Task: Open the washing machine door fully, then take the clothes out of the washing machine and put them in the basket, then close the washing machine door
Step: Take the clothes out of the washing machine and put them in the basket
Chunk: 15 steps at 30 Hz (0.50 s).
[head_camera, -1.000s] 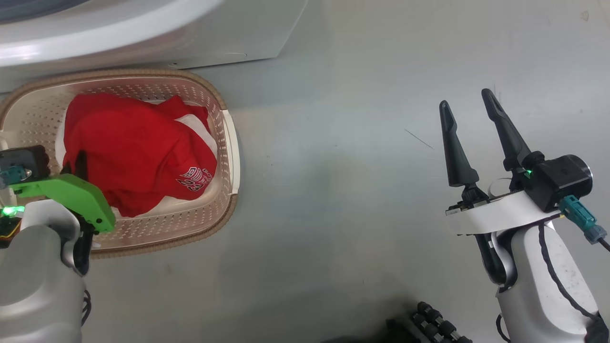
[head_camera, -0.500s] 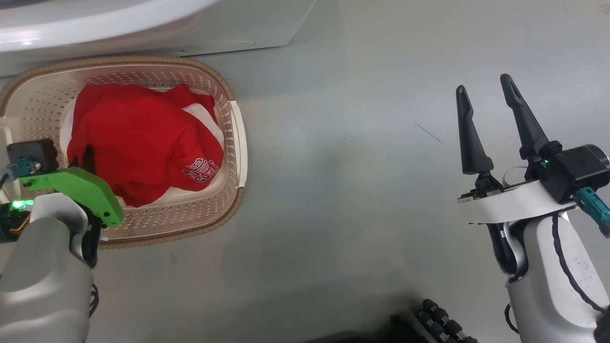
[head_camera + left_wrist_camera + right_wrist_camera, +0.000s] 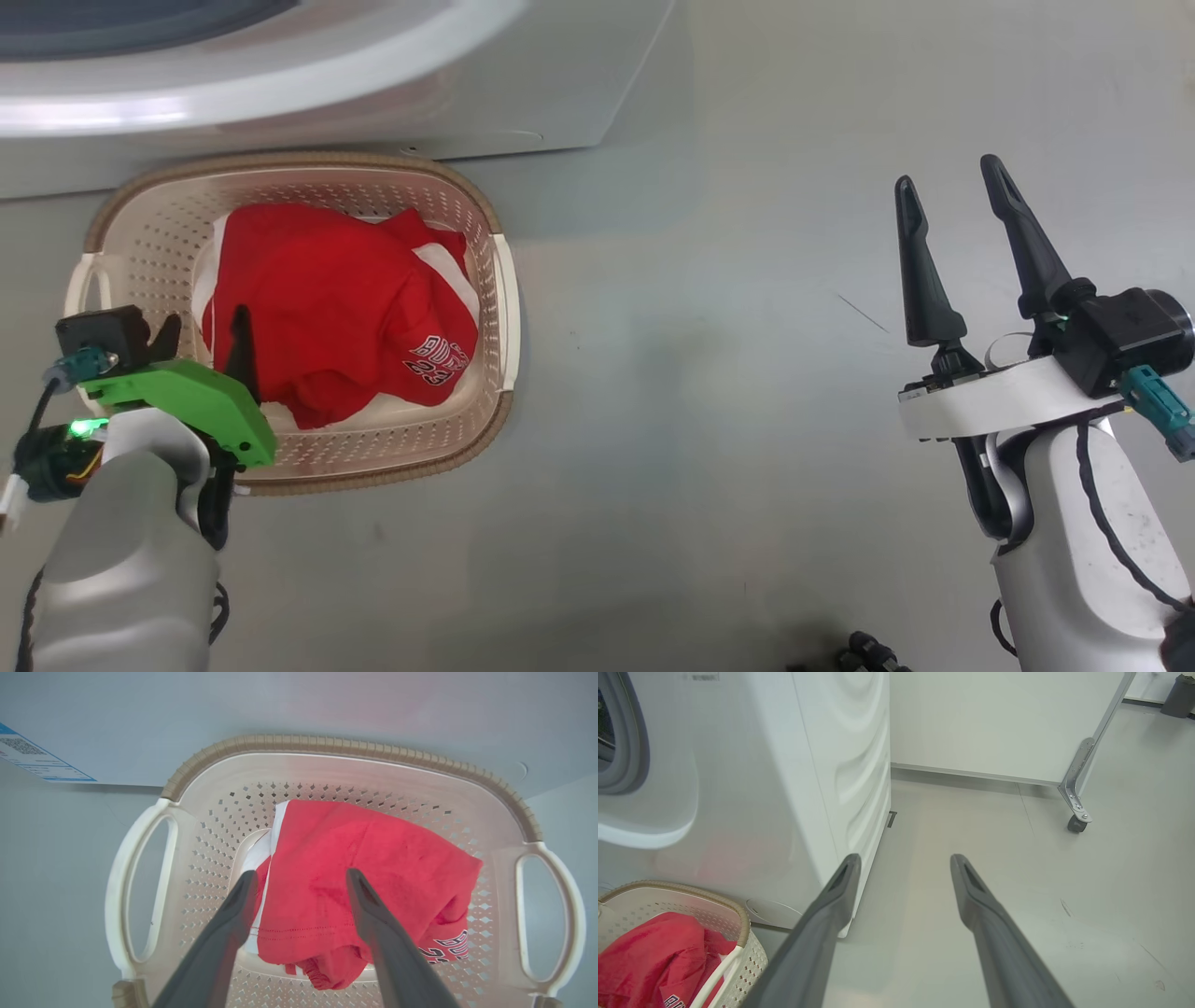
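Note:
The cream basket (image 3: 308, 163) stands on the floor against the front of the white washing machine (image 3: 280, 84). The red clothes (image 3: 345, 308), white-trimmed with lettering, lie heaped inside it. My left gripper (image 3: 205, 336) hangs over the basket's near left side. In the left wrist view my left gripper (image 3: 299, 872) stands open just above the clothes (image 3: 373, 858), with nothing between the fingers. My right gripper (image 3: 948, 177) is open and empty over bare floor far to the right. The washing machine door is out of view; the grey gasket (image 3: 626, 742) shows at the right wrist view's left edge.
A blue label (image 3: 32, 756) sits low on the machine's front behind the basket rim (image 3: 355, 746). Right of the machine (image 3: 808, 765) a white panel on a castor (image 3: 1076, 823) stands on grey floor. A dark bin (image 3: 1178, 695) is at the far corner.
My left gripper's fingers have spread apart over the red clothes, which stay in the basket. The head camera has shifted, so the whole picture moved rightward. The right arm holds its pose.

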Available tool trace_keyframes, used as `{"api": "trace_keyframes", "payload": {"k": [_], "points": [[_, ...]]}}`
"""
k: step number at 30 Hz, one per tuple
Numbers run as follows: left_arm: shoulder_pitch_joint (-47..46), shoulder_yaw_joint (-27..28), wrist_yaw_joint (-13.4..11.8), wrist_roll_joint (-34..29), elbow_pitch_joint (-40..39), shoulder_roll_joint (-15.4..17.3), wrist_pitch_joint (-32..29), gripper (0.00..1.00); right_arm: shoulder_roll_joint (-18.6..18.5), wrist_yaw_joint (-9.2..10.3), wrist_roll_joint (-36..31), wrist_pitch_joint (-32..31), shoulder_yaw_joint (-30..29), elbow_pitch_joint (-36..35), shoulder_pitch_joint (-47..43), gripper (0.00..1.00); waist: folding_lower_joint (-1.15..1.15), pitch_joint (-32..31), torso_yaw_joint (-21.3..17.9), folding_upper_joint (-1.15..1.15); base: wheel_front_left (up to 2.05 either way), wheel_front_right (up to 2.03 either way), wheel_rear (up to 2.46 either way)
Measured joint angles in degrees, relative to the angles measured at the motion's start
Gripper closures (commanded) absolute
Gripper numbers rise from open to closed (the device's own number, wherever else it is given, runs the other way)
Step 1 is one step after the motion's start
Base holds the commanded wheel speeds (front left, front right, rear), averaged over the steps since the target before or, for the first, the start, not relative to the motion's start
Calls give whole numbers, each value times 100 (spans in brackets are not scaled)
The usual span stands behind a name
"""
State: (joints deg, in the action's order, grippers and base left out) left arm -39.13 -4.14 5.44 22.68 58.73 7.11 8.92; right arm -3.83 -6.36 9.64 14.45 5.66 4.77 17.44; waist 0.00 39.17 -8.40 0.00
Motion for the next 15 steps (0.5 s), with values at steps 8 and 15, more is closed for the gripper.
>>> {"api": "trace_keyframes", "payload": {"k": [8,15], "points": [[68,-286,98,-145,3,-52,400,0,-18,-4,-36,0,16,200,-5,0,0,-539,191,0,0,0,0],[229,-465,144,-326,-232,-74,535,0,-93,-7,-73,0,-1,369,-105,0,0,-1074,392,0,0,0,0]]}}
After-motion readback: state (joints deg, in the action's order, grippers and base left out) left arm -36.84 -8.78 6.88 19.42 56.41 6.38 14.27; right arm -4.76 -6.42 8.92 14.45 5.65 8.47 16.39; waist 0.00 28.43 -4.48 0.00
